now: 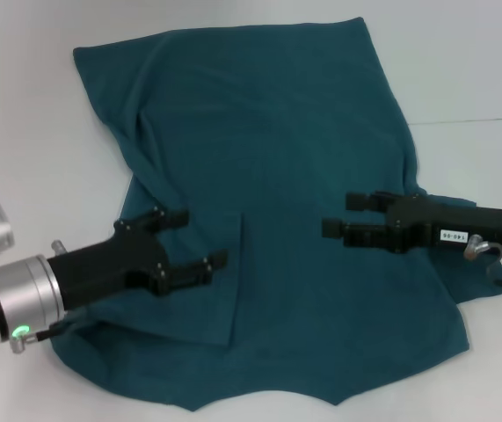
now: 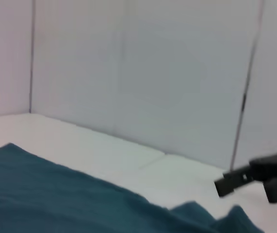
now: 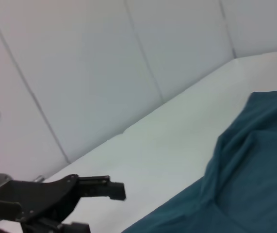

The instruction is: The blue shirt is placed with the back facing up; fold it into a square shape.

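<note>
Both grippers, left (image 1: 200, 239) and right (image 1: 343, 214), hover fingers spread wide over the rumpled knit blue shirt (image 1: 268, 158).

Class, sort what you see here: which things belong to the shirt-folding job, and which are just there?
Part of the job:
- blue shirt, partly folded
- left pincer, open, above the shirt
- right pincer, open, above the shirt

Just there:
- white table
- pale wall panels

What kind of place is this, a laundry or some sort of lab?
Most likely a lab test bench, not a laundry. A blue shirt lies spread on a bare white table closed in by plain white wall panels, and the left pincer and right pincer are above it, both open.
</note>
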Controlling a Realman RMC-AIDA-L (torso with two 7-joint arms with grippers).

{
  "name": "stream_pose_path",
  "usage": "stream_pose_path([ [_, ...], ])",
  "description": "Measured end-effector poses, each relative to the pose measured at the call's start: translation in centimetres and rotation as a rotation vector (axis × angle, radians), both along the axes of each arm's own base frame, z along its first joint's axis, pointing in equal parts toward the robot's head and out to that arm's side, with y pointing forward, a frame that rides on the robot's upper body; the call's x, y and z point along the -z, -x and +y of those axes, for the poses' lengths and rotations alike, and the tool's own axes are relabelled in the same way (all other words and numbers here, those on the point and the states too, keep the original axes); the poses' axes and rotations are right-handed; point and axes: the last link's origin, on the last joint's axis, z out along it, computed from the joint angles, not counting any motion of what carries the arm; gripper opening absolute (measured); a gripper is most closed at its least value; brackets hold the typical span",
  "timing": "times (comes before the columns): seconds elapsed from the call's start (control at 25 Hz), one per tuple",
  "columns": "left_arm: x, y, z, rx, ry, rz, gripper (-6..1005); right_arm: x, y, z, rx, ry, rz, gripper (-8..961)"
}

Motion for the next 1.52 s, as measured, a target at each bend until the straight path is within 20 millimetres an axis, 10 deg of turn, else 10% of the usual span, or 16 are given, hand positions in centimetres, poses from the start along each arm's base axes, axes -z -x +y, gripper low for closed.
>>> stream_pose_path([
  [1.52, -0.1, 0.4, 0.2, 0.055, 0.033, 0.144, 906, -7.7, -9.2, -0.2, 0.674, -0.124, 0.124, 900],
])
